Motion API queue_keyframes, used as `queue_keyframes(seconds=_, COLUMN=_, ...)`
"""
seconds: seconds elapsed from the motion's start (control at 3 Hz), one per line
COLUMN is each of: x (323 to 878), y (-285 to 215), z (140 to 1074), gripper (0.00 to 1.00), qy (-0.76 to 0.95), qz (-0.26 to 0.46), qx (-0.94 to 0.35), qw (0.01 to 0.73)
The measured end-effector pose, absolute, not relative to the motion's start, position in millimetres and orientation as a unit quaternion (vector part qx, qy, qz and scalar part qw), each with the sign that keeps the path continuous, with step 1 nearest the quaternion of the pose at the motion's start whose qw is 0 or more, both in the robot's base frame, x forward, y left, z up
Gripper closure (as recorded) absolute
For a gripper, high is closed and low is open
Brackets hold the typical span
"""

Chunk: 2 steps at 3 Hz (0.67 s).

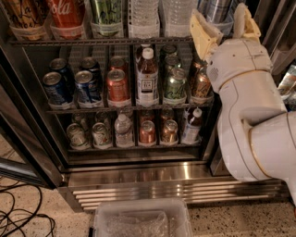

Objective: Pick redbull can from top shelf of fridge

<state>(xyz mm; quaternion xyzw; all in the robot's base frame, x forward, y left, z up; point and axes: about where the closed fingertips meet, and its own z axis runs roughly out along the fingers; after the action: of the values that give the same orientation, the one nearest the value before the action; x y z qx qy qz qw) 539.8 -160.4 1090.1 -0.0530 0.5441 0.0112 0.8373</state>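
Note:
The fridge [138,173] stands open, with wire racks full of drinks. On the top shelf [92,41], at the far right, a slim silver can that I take for the redbull can [213,10] stands in a clear tray; only its lower part is in view. My gripper [218,15] is raised in front of this can. Its two tan fingers [201,32] are spread open, one on each side of the can, and I cannot tell whether they touch it. The white arm [249,115] fills the right side and hides the rack ends there.
Red, green and brown cans and clear water bottles [143,16] line the top shelf to the left. Blue soda cans [55,88], a copper can and bottles fill the middle rack. A clear plastic bin [141,220] sits on the floor below, with cables [18,217] at the left.

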Motion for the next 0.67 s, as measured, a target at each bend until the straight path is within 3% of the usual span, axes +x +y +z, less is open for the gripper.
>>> queue_keyframes(seconds=0.67, x=559.9, y=-161.1, z=1100.5, gripper=0.39, qy=0.554, qz=0.047, qx=-0.060, qw=0.829)
